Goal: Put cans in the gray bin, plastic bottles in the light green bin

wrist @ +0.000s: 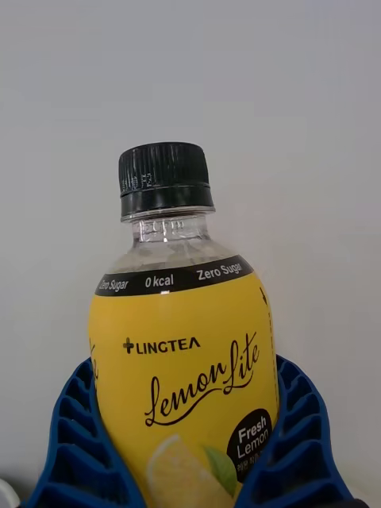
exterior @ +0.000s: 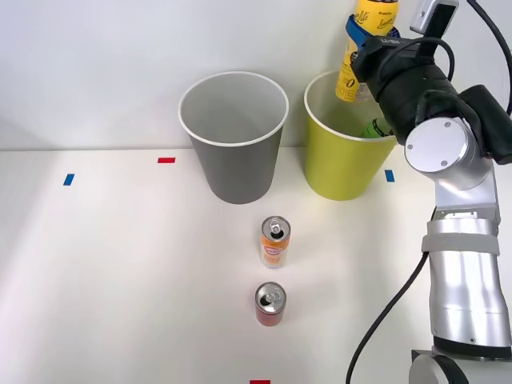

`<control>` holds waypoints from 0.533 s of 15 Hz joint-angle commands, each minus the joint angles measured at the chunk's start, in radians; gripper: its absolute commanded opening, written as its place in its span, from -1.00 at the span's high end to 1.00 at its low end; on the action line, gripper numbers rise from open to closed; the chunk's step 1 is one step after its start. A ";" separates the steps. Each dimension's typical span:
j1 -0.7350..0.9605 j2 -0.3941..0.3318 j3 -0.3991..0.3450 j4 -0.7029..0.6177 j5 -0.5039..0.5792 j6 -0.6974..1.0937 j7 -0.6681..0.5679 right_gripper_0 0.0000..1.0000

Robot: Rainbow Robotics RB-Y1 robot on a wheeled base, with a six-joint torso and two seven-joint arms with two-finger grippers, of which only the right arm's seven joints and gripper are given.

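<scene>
Yellow bottle [wrist: 186, 373], black cap, label reads "LINGTEA Lemon Lite", "Fresh Lemon", "Zero Sugar 0 kcal". Right gripper [exterior: 364, 44] pinches it between blue fingers [wrist: 75, 444], above lime bin [exterior: 340, 172]. Green bottle [exterior: 374, 128] lies inside that bin. Gray bin [exterior: 236, 164] alongside; orange can [exterior: 274, 242] and red can [exterior: 270, 304] upright on table [exterior: 120, 272].

White table [exterior: 104, 280] with blue [exterior: 69, 179] and red tape marks [exterior: 166, 160]
</scene>
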 commanded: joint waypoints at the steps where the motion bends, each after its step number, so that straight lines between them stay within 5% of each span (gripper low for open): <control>1: -0.001 -0.005 -0.004 0.001 0.001 -0.002 0.013 -0.42; 2: -0.001 -0.005 -0.003 0.001 0.002 -0.002 0.016 -1.00; 8: 0.001 -0.014 0.019 -0.001 0.001 -0.005 0.038 -1.00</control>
